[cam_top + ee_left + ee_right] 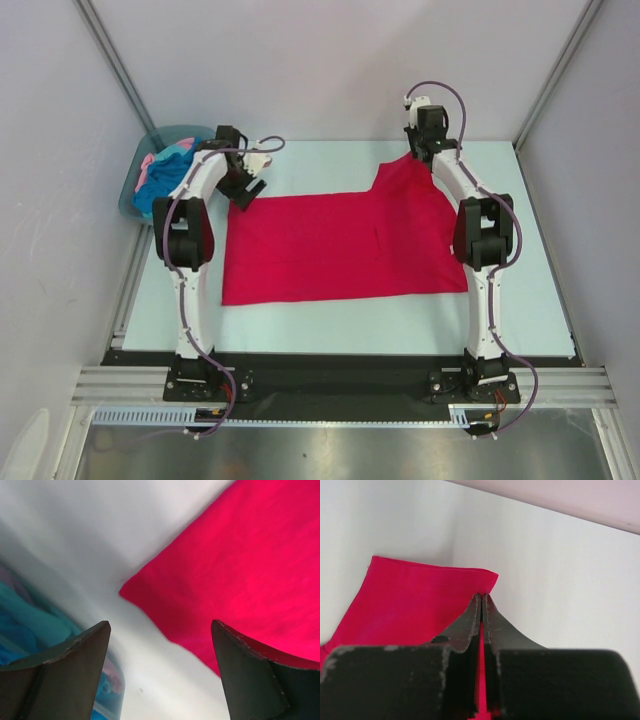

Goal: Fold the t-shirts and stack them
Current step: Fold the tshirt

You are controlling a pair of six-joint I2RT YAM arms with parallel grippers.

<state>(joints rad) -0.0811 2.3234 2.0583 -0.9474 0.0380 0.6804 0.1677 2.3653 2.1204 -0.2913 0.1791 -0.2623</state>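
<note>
Top external: one crimson t-shirt (340, 245) lies flat mid-tabletop (540, 300), with a bare strip between its hem and the near edge. Its far-right sleeve is clenched in the right end effector (422, 155). The left end effector (247, 188) is released, hovering just off the far-left corner. One tub (125, 205) off the tabletop's far-left edge holds a turquoise t-shirt (160, 185) and a pink t-shirt (149, 160), bundled.

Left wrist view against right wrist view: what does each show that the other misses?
Only the left wrist: the left claw, open, and the turquoise t-shirt bunched at lower left. Only the right wrist: the right claw, shut on the crimson t-shirt's edge. Both: that crimson t-shirt lying on the pale table.
</note>
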